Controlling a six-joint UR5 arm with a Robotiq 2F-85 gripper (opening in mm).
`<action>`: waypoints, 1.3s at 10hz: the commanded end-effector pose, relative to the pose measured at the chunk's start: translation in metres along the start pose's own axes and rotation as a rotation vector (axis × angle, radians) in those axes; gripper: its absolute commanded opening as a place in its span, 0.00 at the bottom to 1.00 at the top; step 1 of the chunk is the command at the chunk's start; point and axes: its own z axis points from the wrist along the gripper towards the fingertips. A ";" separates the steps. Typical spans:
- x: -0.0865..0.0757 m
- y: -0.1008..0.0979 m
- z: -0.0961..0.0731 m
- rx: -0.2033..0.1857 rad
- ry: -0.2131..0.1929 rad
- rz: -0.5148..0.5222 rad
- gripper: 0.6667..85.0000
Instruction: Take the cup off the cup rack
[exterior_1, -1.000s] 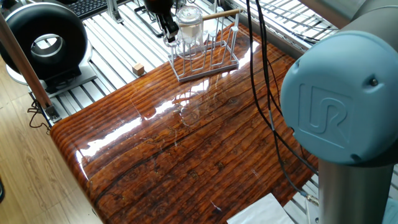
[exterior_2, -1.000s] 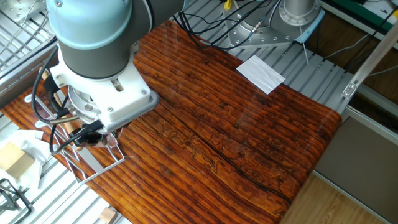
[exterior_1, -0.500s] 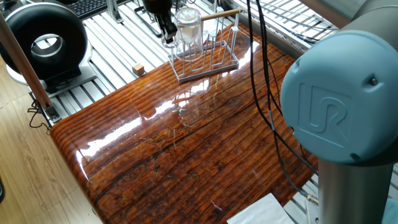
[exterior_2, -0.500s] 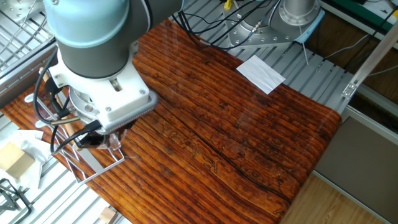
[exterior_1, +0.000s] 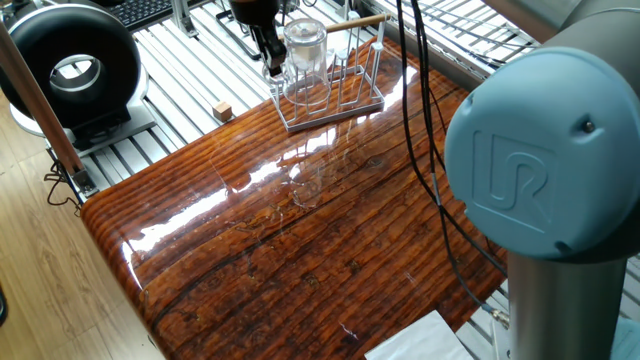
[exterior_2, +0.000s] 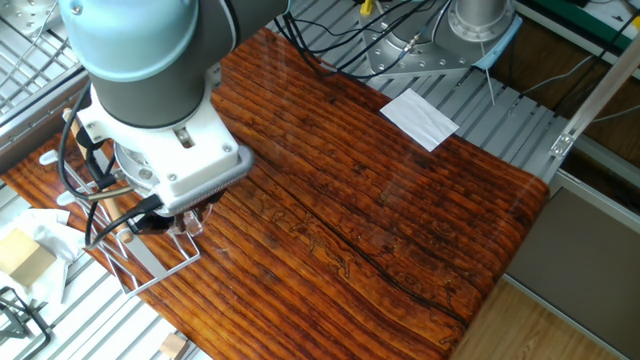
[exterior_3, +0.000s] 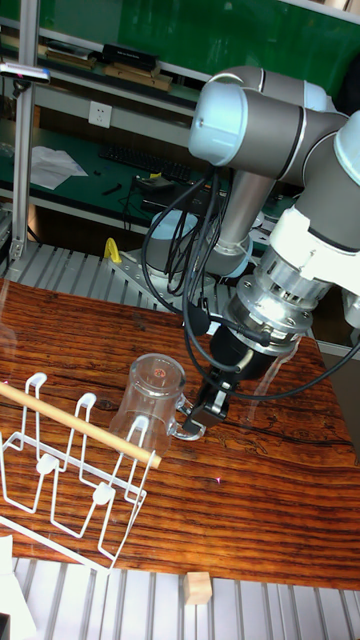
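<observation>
The cup, a clear mug, is mouth-down and tilted at the right end of the cup rack, a white wire frame with a pale wooden dowel on top. My gripper is shut on the cup's handle from the right. In one fixed view the cup stands over the rack at the table's far edge, with the gripper on its left. In the other fixed view the wrist hides most of the gripper and the cup; part of the rack shows below.
A small wooden block lies on the metal slats left of the rack. A black round device sits at the far left. Cables hang over the table's right side. A white sheet lies near the arm's base.
The arm has shifted slightly, and the cup has moved a little with the gripper, tilting away from the rack's pegs. The rack has stayed in place.
</observation>
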 end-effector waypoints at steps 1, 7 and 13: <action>-0.002 0.001 -0.001 -0.005 -0.012 -0.007 0.01; 0.015 0.004 -0.021 -0.021 0.012 -0.040 0.01; 0.053 0.009 -0.059 0.001 0.100 -0.051 0.01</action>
